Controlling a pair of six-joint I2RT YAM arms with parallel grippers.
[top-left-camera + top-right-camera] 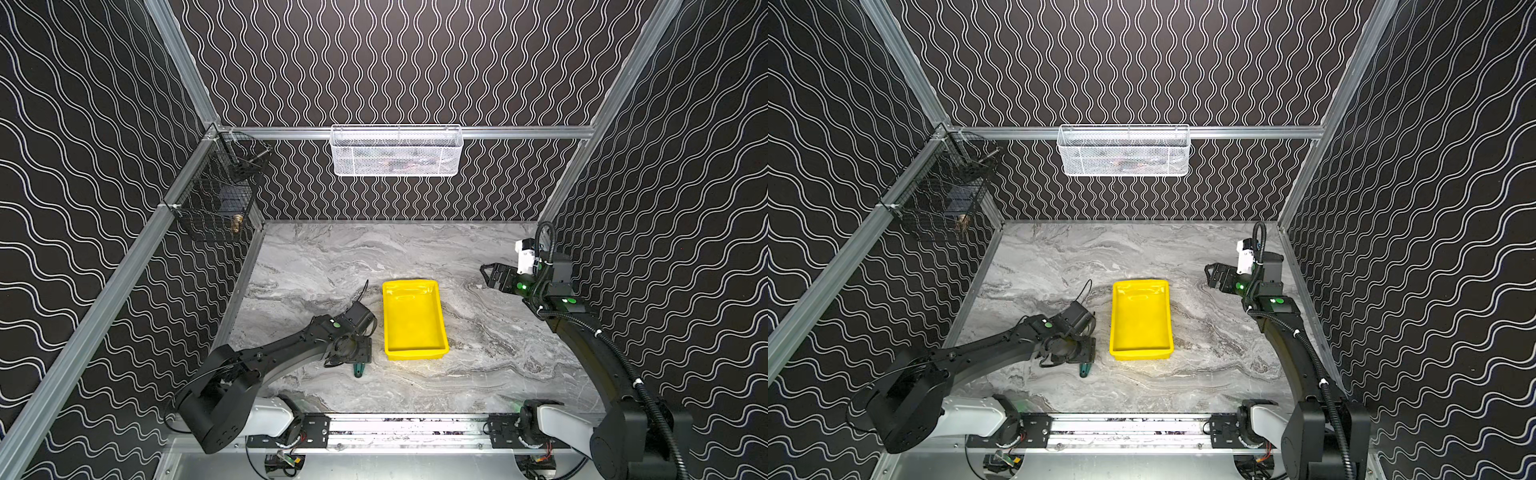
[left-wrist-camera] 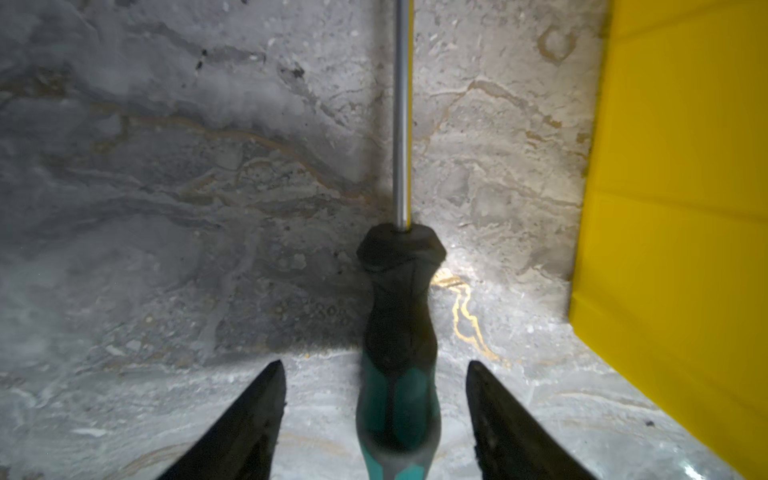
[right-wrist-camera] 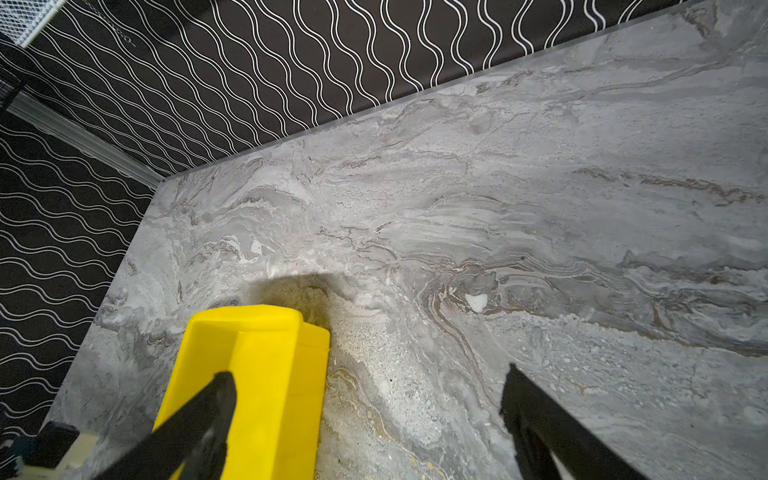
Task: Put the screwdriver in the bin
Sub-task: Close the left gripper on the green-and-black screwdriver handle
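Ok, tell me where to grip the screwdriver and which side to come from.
Grip the thick green-and-black handle from above, one finger on each side. The screwdriver lies flat on the table, and its shaft looks too thin to pinch well. The left hand straddles it.

Left arm, right arm: matte black links, pale grey base segments. Green status lights on upper joints. Ribbed black cable conduit with white ties along right arm. White housing at right wrist.
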